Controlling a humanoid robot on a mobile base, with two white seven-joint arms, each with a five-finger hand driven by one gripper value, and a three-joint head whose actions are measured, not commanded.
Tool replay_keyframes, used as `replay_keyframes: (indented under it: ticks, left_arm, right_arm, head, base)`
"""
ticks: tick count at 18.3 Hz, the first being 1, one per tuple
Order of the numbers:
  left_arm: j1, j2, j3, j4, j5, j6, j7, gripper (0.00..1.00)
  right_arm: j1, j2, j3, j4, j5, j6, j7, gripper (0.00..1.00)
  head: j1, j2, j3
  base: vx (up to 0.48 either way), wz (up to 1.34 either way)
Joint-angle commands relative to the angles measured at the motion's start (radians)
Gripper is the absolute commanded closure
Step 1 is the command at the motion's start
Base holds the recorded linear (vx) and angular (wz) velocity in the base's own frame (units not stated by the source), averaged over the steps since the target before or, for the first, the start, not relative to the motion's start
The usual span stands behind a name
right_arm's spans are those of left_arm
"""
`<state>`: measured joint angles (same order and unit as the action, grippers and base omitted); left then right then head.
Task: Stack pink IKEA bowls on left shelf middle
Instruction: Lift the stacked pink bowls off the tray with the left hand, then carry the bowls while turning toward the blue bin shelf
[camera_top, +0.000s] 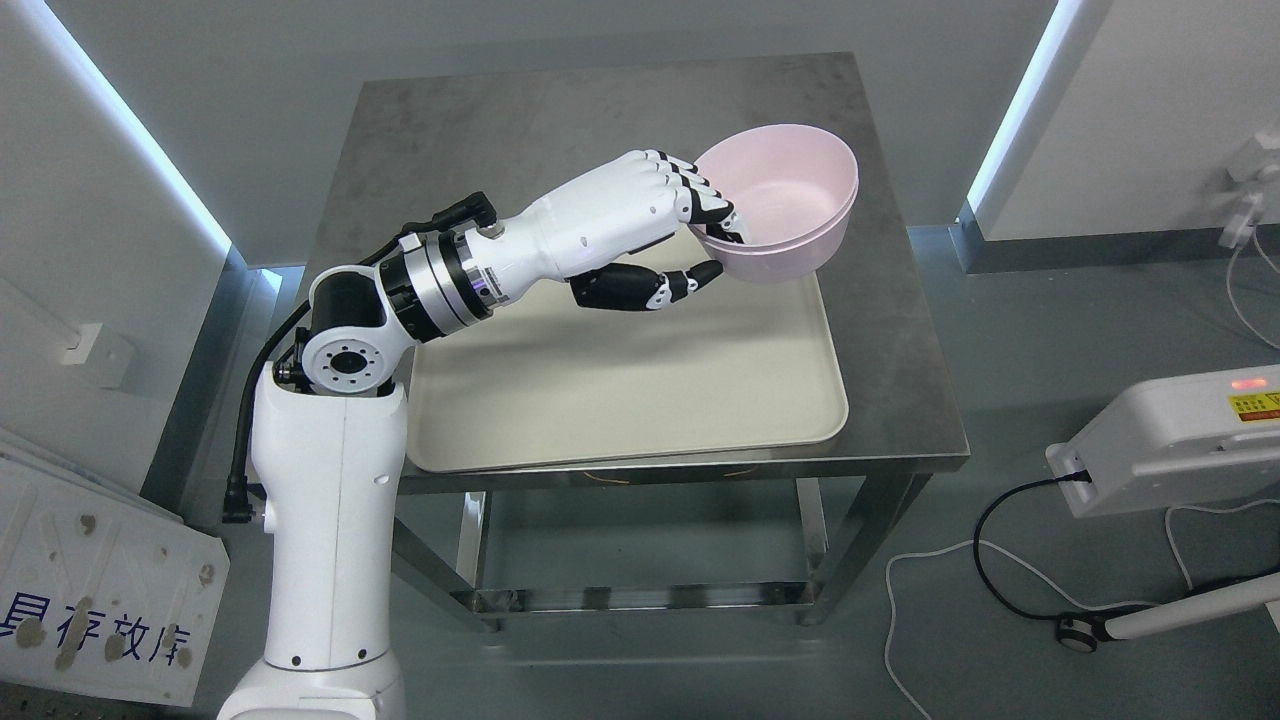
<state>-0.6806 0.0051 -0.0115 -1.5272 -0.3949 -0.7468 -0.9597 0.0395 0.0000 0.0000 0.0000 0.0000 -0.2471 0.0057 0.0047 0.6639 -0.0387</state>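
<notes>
The left robot hand (690, 240) is clamped on the near-left rim of the pink bowl (790, 195): four fingers (690, 190) hook over the rim, the thumb presses the outer wall below. The bowl hangs tilted at the hand's 2 o'clock, over the far-right corner of the cream tray (620, 390) on the steel worktop (560, 110). It looks like two nested bowls. No shelf shows, so the carry presumably swings toward 9 o'clock.

Pale pink bowl (785, 195) | white left hand (655, 215) — black fingertips and thumb | cream tray (620, 400) | mottled grey steel table (560, 120) | grey-green floor (1000, 400) — white cable (905, 640)
</notes>
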Motion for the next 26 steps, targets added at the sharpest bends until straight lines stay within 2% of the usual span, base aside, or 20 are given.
replay_keyframes:
  ticks: [1,10,18,26]
  left_arm:
    - [0.012,0.012,0.074,-0.045,0.016,0.001,0.001,0.99]
    - [0.033,0.012,0.105,-0.053,0.039,-0.020,-0.001,0.99]
    - [0.240,0.012,0.185,-0.063,0.157,-0.039,-0.013,0.99]
    - [0.262,0.012,0.185,-0.103,0.229,-0.039,-0.013,0.98]
  right_arm:
    - [0.000,-0.017,-0.005,-0.017,-0.002,0.000,-0.006,0.00]
    - [0.000,-0.017,-0.005,-0.017,-0.002,0.000,-0.006,0.00]
    - [0.000,-0.017,-0.005,-0.017,-0.002,0.000,-0.006,0.00]
    - [0.000,-0.017,-0.005,-0.017,-0.002,0.000,-0.006,0.00]
  head:
    - [0.0000,0.000,0.000]
    - [0.0000,0.000,0.000]
    - [0.0000,0.000,0.000]
    - [0.0000,0.000,0.000]
  base:
    - [-0.104,-0.10]
    - [-0.198,-0.19]
    - [-0.356,0.08]
    - [-0.394,0.12]
